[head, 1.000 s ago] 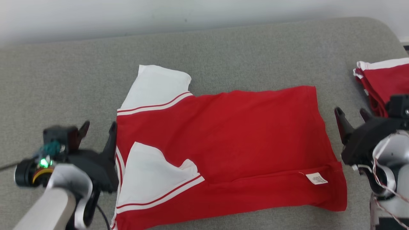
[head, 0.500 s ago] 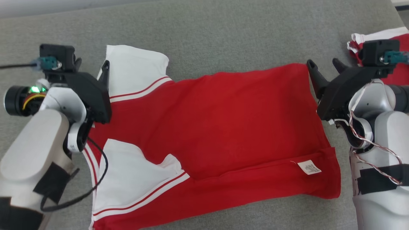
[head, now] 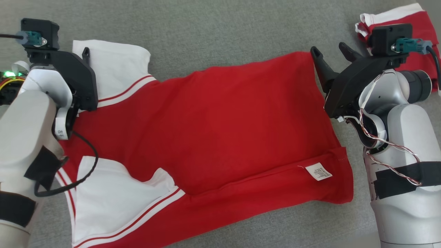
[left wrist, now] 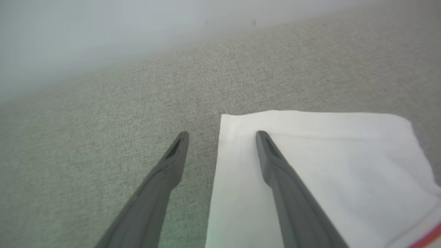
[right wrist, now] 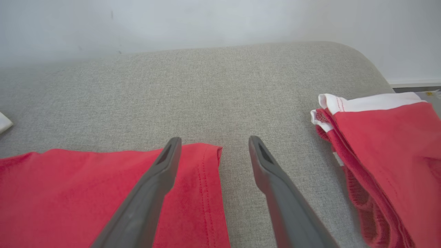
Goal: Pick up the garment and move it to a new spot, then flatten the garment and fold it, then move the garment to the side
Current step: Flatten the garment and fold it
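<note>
nearest the robot, on the grey cushion, lies the shirt, red, spread flat with its sleeves to the left and hem to the right. its near edge is folded up over the body in a long strip, with a white label on that strip near the hem. the near sleeve, white with red stripes, is folded in over the red. farther off, the far sleeve lies flat on the cushion. the left gripper hovers at its outer far corner, fingers wide, one over white cloth and one over bare cushion, holding nothing. the right gripper is at the far hem corner, fingers wide too, one above red cloth, the other above cushion, empty. beyond it to the right lies a second red and white garment, folded, apart from the shirt. a pale wall stands behind the cushion.
</note>
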Robot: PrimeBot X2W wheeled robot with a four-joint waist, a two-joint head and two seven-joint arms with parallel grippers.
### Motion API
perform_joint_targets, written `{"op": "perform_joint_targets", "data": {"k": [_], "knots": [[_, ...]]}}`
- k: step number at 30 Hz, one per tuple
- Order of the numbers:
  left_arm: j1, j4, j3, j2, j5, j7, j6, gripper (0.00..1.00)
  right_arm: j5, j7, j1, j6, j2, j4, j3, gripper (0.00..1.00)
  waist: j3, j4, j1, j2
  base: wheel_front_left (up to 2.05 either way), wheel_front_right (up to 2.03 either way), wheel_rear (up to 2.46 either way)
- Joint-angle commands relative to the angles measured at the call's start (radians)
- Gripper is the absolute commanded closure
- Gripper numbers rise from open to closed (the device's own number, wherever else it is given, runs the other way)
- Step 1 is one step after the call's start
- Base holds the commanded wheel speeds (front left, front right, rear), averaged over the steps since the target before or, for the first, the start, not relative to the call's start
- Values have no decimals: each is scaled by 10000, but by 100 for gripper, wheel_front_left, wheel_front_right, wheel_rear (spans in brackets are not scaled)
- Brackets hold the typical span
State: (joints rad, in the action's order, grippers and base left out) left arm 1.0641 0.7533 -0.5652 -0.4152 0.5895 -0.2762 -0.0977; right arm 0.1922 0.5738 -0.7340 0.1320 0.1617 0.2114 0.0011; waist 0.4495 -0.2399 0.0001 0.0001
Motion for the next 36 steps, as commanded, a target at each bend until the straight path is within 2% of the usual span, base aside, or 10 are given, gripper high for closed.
{"op": "perform_joint_targets", "data": {"k": [1,7,14,21,22,23,25,26,27,36], "knots": [[150,155,-48,-83,-137,-63,12,0,67,-77,-78,-24,-6,10,74,0,171,-163,-1,-1,0,0,0],[434,695,-240,-133,-226,-341,182,0,135,-221,-127,-24,90,-62,163,0,361,-242,-1,-1,0,0,0],[547,1106,-390,-91,-33,-1257,123,0,189,-279,-147,-24,66,-159,316,0,430,-299,-1,-1,0,0,0],[718,1136,-510,-387,-208,-1592,-13,0,220,-254,-174,-24,-15,-297,500,0,470,-418,-1,-1,0,0,0],[737,1133,-540,-396,-224,-1675,-12,16,226,-236,-163,-24,-10,-318,501,0,493,-419,-1,-1,0,0,0],[723,1146,-591,-396,-218,-1801,10,42,234,-226,-156,-24,-7,-338,497,0,517,-417,-1,-1,0,0,0],[649,1136,-693,-383,-192,-2100,68,64,223,-194,-135,-24,17,-383,459,0,548,-393,-1,-1,0,0,0],[625,1100,-728,-373,-150,-2243,116,90,209,-189,-109,-24,28,-406,433,0,554,-377,-1,-1,0,0,0],[613,1052,-749,-394,-111,-2371,168,100,193,-184,-83,-24,32,-428,416,0,556,-363,-1,-1,0,0,0],[576,425,-735,-489,17,-2415,149,100,75,-122,-195,-24,9,-398,420,0,614,-279,-1,-1,0,0,0]]}}
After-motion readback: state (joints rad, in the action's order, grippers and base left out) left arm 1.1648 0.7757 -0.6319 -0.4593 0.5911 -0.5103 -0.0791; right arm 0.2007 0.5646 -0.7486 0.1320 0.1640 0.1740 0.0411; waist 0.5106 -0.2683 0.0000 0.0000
